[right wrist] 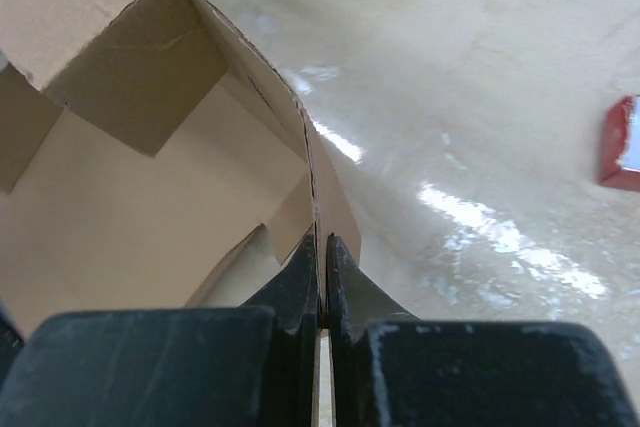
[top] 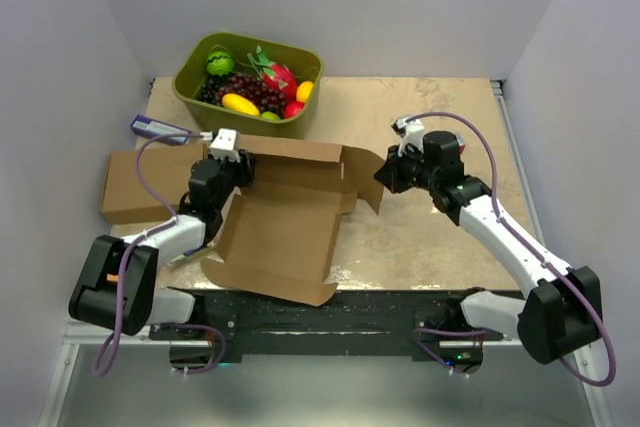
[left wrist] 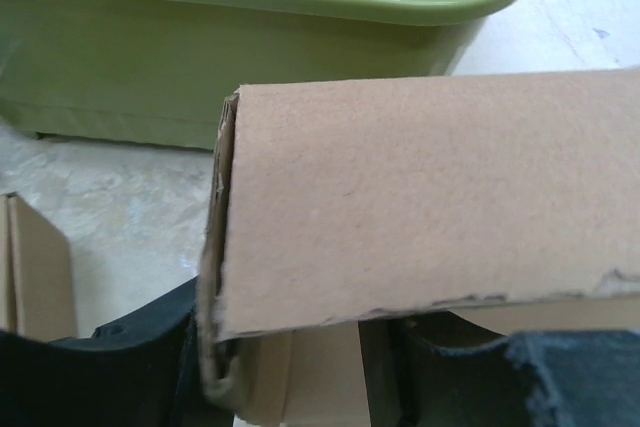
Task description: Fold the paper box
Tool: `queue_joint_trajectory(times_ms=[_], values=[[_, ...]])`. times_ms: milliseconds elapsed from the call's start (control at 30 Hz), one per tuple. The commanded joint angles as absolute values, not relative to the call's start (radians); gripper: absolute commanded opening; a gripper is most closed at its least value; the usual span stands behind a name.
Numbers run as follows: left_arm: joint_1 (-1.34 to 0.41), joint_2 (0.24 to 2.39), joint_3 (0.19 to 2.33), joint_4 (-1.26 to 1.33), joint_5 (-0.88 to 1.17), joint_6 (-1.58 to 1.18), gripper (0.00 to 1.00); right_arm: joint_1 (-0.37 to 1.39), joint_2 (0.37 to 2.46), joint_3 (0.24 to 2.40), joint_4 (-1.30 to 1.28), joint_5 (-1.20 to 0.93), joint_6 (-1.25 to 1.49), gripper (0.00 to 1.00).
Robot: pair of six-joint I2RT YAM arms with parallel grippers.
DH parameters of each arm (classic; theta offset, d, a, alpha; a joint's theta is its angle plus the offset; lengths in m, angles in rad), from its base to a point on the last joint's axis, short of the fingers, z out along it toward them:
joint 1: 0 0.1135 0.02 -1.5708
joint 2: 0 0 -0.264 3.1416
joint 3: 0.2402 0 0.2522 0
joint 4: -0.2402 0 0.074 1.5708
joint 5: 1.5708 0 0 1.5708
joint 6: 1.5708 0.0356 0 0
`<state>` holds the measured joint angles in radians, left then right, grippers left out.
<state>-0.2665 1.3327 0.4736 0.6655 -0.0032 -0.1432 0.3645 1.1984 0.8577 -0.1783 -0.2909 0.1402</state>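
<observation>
The paper box [top: 280, 237], brown die-cut cardboard, lies half unfolded at the table's middle with its back wall [top: 300, 152] raised. My left gripper [top: 215, 182] is at the box's rear left corner. In the left wrist view the folded wall [left wrist: 420, 197] fills the frame and its corner stands between the open fingers [left wrist: 130, 367]; the left one touches the edge. My right gripper [top: 385, 172] is shut on the right side flap [right wrist: 330, 197], pinched thin between the fingertips of that gripper [right wrist: 322, 247].
A second plain cardboard box [top: 135, 182] lies at the left, beside my left arm. A green tub of fruit [top: 250, 77] stands right behind the back wall. A small blue carton [top: 155, 127] lies near the tub. A red object [right wrist: 620, 142] sits on the table at the right.
</observation>
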Motion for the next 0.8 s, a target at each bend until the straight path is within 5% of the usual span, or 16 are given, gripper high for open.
queue_joint_trajectory(times_ms=[0, 400, 767], values=[[-0.235, 1.299, 0.457, 0.758, 0.043, -0.126, 0.49, 0.373, 1.170, 0.940, -0.245, -0.560, 0.120, 0.00], [-0.192, 1.285, 0.437, 0.762, 0.055, -0.136, 0.51, 0.379, 1.212, 1.035, -0.432, -0.821, -0.036, 0.00], [-0.258, 1.059, 0.356, 0.764, -0.041, -0.225, 0.66, 0.390, 1.262, 1.060, -0.394, -0.600, -0.060, 0.00]])
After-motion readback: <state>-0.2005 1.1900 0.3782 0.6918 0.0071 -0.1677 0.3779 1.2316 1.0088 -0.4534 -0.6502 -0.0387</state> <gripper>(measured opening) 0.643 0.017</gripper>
